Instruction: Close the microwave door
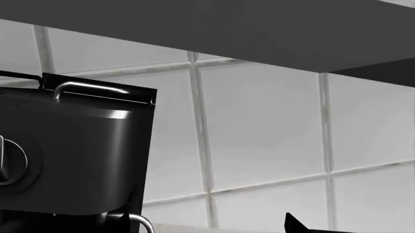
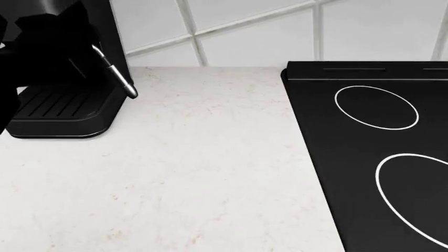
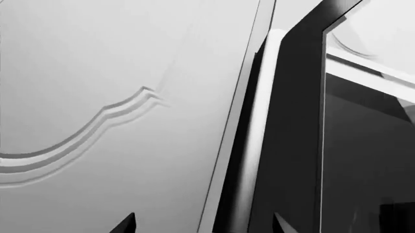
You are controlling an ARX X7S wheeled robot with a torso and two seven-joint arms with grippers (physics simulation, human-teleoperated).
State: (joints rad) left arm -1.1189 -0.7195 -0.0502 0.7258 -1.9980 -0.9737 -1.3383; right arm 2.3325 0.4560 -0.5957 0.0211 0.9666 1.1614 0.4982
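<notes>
The microwave door (image 3: 363, 145) shows only in the right wrist view: a dark frame with a glass pane and a silver vertical handle (image 3: 256, 145), seen close up and at an angle. My right gripper (image 3: 202, 226) is open, its two dark fingertips (image 3: 126, 224) wide apart and just short of the handle and the door's edge, holding nothing. My left gripper (image 1: 207, 229) faces the tiled wall. One fingertip (image 1: 295, 224) shows far to the side; the other is lost against the dark coffee machine. The head view does not reach the microwave.
A black espresso machine (image 2: 63, 89) with a steam wand (image 2: 115, 73) stands at the counter's back left, my left arm dark over it. A black cooktop (image 2: 378, 157) fills the right. A white carved cabinet door (image 3: 116, 121) adjoins the microwave. A dark underside (image 1: 259, 29) hangs overhead.
</notes>
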